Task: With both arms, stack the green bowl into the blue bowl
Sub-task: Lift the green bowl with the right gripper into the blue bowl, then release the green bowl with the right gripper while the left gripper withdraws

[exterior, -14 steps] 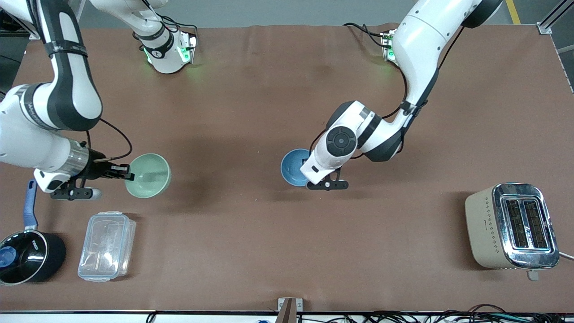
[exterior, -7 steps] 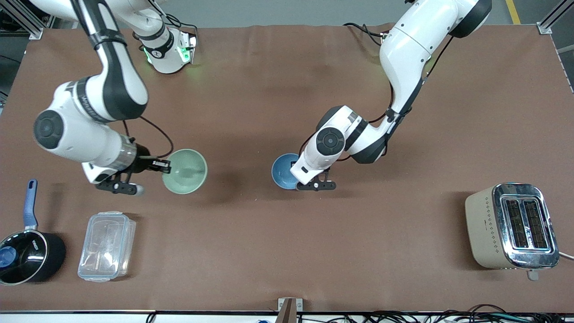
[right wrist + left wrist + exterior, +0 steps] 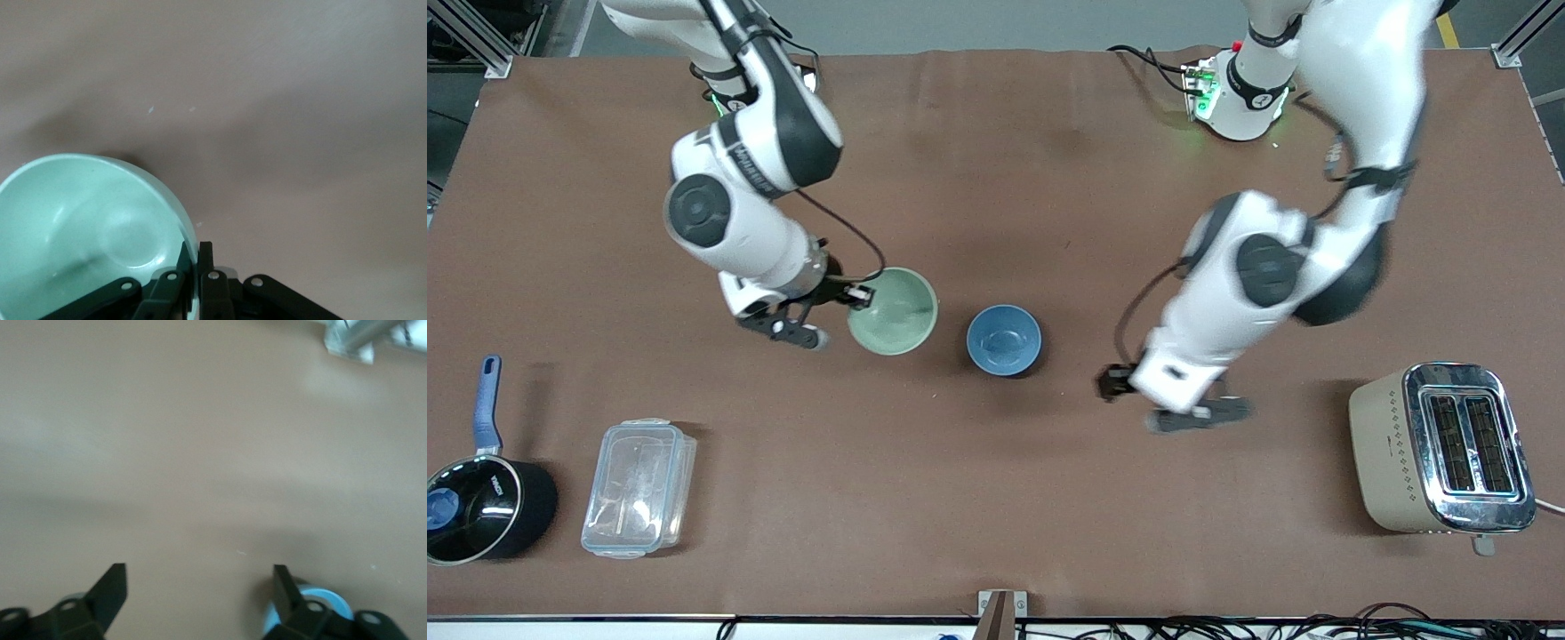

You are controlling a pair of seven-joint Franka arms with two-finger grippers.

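The pale green bowl hangs in the air, pinched by its rim in my right gripper, close beside the blue bowl and toward the right arm's end from it. The right wrist view shows the fingers shut on the green bowl's rim. The sky-blue bowl sits alone on the brown table near its middle. My left gripper is open and empty, off the blue bowl toward the left arm's end; its wrist view shows only bare table between the spread fingers.
A beige toaster stands at the left arm's end. A clear plastic container and a black saucepan with a blue handle sit at the right arm's end, near the front camera.
My left gripper let go of the blue bowl and drew away toward the toaster. My right gripper carried the green bowl across the table, up beside the blue bowl.
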